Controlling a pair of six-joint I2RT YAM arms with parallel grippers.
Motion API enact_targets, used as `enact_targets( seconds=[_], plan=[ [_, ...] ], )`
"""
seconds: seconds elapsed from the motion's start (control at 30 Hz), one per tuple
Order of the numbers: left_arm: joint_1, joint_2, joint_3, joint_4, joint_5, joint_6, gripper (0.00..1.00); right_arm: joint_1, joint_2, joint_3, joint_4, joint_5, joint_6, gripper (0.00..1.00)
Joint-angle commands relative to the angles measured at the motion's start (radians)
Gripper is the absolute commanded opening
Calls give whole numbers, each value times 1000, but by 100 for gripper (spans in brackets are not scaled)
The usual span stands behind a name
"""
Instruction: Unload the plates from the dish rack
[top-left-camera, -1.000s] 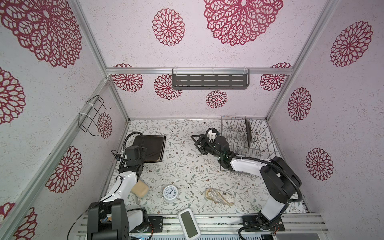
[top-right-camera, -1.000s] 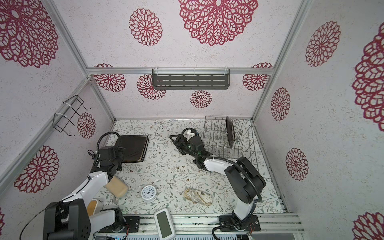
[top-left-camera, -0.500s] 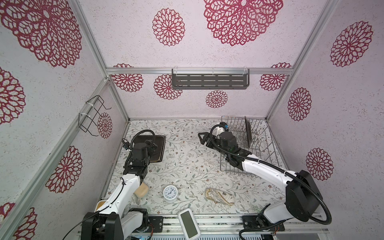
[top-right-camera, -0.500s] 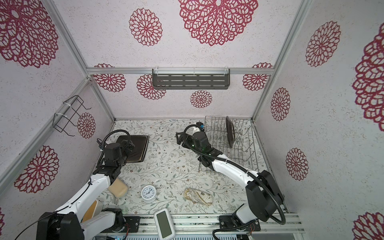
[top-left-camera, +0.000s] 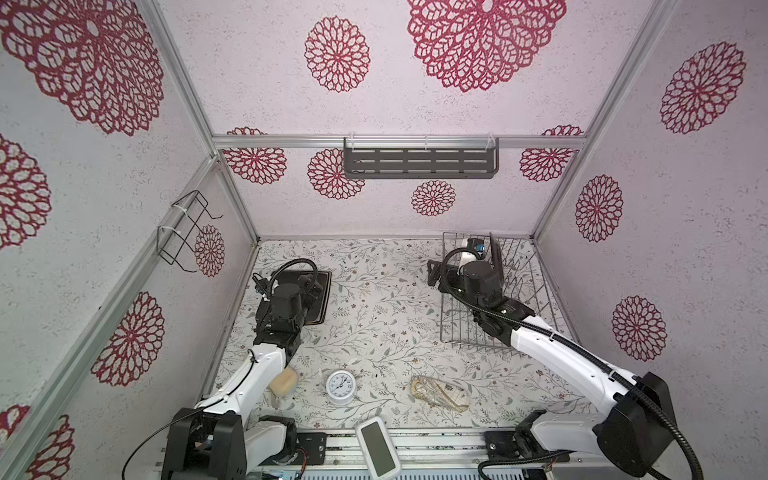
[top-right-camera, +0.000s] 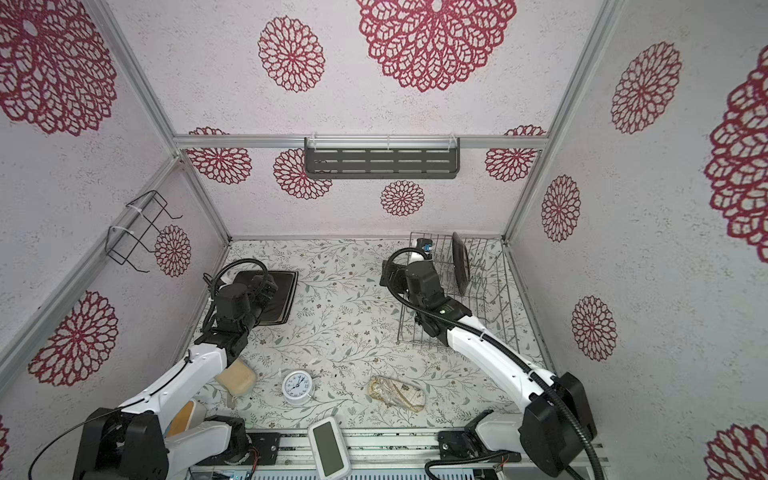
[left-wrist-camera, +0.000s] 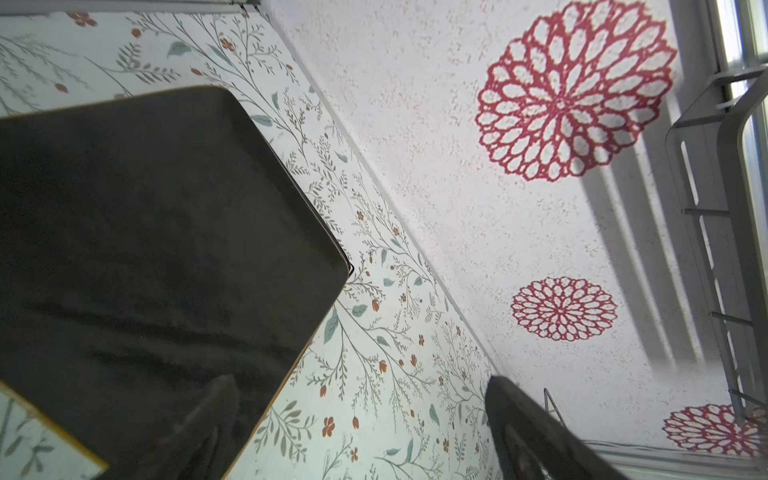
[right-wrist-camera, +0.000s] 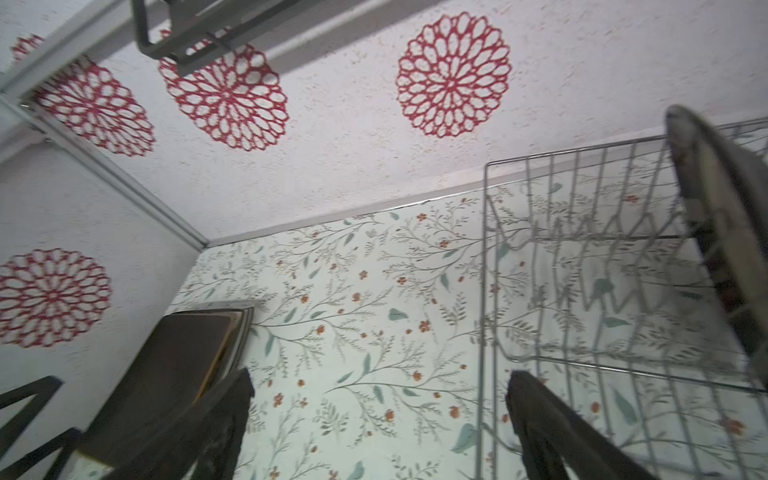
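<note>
Plates are nearly all out of the dish rack (top-left-camera: 528, 299), which sits at about 2 o'clock on the table (top-left-camera: 374, 316): one dark plate (top-right-camera: 460, 266) stands on edge between the tines at the rack's 12 o'clock end, while a stack of dark square plates (top-left-camera: 321, 299) lies flat at about 10 o'clock. From where I stand the right jaws are spread wide with nothing in them, hanging over the rack's 11 o'clock corner, just to the 9 o'clock side of the standing plate and apart from it. The left jaws gape just as wide, empty, above the stack. The step in hand looks like reaching for that last plate. To do it well I'd turn the right jaws so one finger goes down each face of the top rim, clear of the wires, close firmly because the glaze looks slippery, then lift straight up out of the tines before carrying it towards 9 o'clock
</note>
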Motion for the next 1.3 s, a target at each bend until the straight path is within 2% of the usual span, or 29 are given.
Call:
enact_targets(
  seconds=[0.0, 0.23, 0.47, 0.77, 1.13, 1.2, 1.27],
  plan=[
    [-30, 26, 13, 67, 17, -13, 97, -26, -13, 61, -120, 122, -118, 99],
    [-54, 89, 50, 88, 32, 6, 97, -38, 60, 169, -298, 356, -219, 99],
    [-60, 153, 63, 153, 78, -23, 97, -68, 132, 207, -328, 531, -298, 99],
    [-72, 176, 72, 182, 84, -51, 98, -148, 253, 256, -330, 564, -328, 99],
    [-73, 161, 73, 171, 100, -46, 98, -185, 389, 282, -283, 638, -369, 99],
    [-74, 160, 69, 173, 104, -47, 98, -195, 409, 285, -268, 635, -375, 93],
    [-74, 156, 65, 174, 110, -48, 98, -207, 429, 287, -255, 632, -368, 84]
  ],
)
